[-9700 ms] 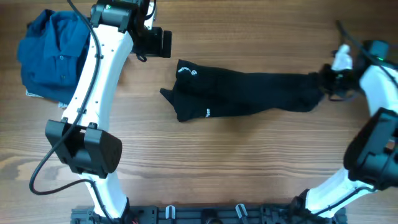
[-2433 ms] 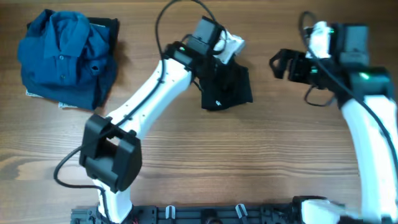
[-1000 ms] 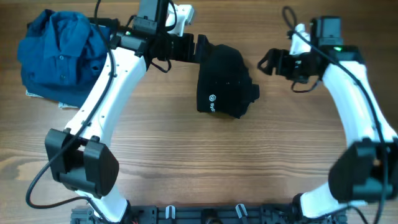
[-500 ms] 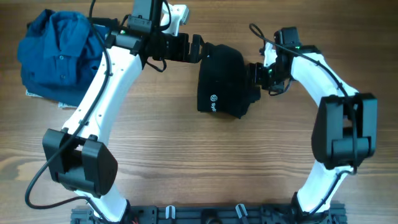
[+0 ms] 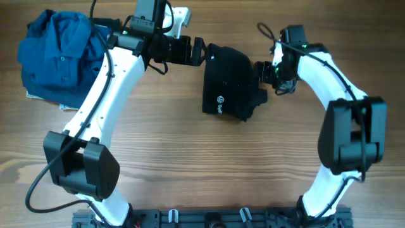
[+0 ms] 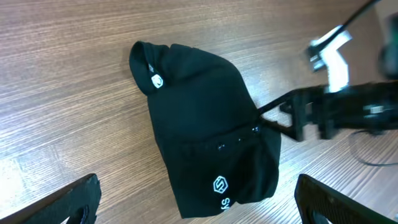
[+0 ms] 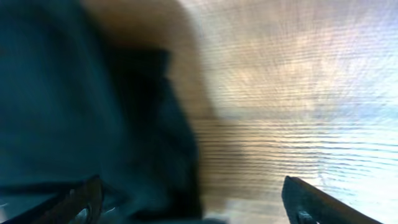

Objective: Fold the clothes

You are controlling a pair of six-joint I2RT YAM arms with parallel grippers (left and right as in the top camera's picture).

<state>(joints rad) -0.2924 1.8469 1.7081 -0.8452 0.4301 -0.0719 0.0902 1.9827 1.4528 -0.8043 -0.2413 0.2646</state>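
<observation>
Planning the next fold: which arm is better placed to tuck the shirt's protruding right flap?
Probably right: the right gripper, open, is beside the flap; the left gripper is at the shirt's opposite edge.

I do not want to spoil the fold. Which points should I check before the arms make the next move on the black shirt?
1. Left claw open, holding nothing: ok.
2. Right claw open: ok.
3. Right claw free of the black shirt: cannot tell; its wrist view is blurred.
4. Black shirt folded into a compact bundle: ok.
5. Bundle edges even: not ok; a flap juts out on the side toward the right claw.
6. Blue shirt lies apart from the bundle: ok.
</observation>
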